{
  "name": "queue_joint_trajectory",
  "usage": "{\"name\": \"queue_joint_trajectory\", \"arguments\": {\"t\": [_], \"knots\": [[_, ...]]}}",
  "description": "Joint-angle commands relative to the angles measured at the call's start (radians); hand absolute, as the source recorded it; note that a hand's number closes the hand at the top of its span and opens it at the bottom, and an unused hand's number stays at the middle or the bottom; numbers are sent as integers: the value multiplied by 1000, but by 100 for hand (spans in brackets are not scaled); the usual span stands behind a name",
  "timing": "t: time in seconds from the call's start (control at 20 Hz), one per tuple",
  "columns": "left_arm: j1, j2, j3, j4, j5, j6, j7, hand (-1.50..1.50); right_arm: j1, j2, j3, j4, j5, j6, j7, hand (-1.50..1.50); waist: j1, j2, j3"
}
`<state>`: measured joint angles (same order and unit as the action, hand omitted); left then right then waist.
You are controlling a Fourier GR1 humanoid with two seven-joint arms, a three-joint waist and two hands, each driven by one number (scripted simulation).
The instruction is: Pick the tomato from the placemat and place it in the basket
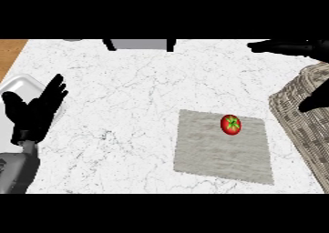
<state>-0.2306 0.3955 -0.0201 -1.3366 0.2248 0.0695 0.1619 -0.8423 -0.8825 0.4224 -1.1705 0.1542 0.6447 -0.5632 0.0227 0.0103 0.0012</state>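
Black and spread, the left robot hand (33,111) rested at the left of the frame with its fingers up and released, holding nothing, its grey forearm coming in from the lower left corner. Just beside it, at the left edge, lay the rim of a pale tray (12,86). The right robot hand (308,50) showed at the upper right, above the basket (308,123): dark fingers stretched along the top edge and another dark part hung over the basket's rim. Those fingers looked straight and unclenched, and nothing could be seen in them.

Outward from there, the woven basket filled the right edge of the frame. Just left of it, on the white marbled bench (126,91), lay the grey placemat (220,154), lower right of centre. The tomato (230,124) sat near the mat's upper right part, red with a green stalk, well apart from both hands and near the basket's wall.

By these signs the task had not truly begun: the tomato was ungrasped and on the mat. The reach, the grasp, the carry across and the release into the basket all remained.
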Motion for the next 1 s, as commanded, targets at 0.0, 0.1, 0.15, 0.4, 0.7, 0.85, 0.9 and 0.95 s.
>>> {"name": "queue_joint_trajectory", "arguments": {"t": [0.0, 0.1, 0.15, 0.4, 0.7, 0.85, 0.9, 0.95], "knots": [[-20, 21, 15, -48, 19, -7, 79, 0, 65, 10, 34, 79, 51, 37, -227, -150, 2, -3, 1], [-3, -16, -7, -42, -7, 15, 48, 0, 73, 58, 51, 126, 67, -23, -262, -150, 4, -2, 1], [5, 0, 4, -28, -16, 4, 27, 0, 66, 74, 53, 140, 80, -42, -267, -150, 1, -3, 0], [-3, 29, 50, 3, 13, -44, 21, 0, 104, 231, 111, 198, 125, -176, -252, -150, -1, -3, -1], [33, 3, 43, -52, 1, -38, 44, 0, 115, 324, 115, 311, 158, -213, -293, -150, -4, -7, -1], [13, -53, 7, -22, -58, 7, 11, 0, 96, 334, 157, 356, 250, -243, -276, -150, -8, -5, -1], [21, -21, 29, -41, -36, -24, 32, 0, 53, 400, 158, 402, 257, -244, -239, -150, -1, -4, -1], [-21, -42, 29, -15, -44, -5, 54, 0, 130, 370, 164, 346, 277, -270, -267, -150, -16, -7, -1]]}}
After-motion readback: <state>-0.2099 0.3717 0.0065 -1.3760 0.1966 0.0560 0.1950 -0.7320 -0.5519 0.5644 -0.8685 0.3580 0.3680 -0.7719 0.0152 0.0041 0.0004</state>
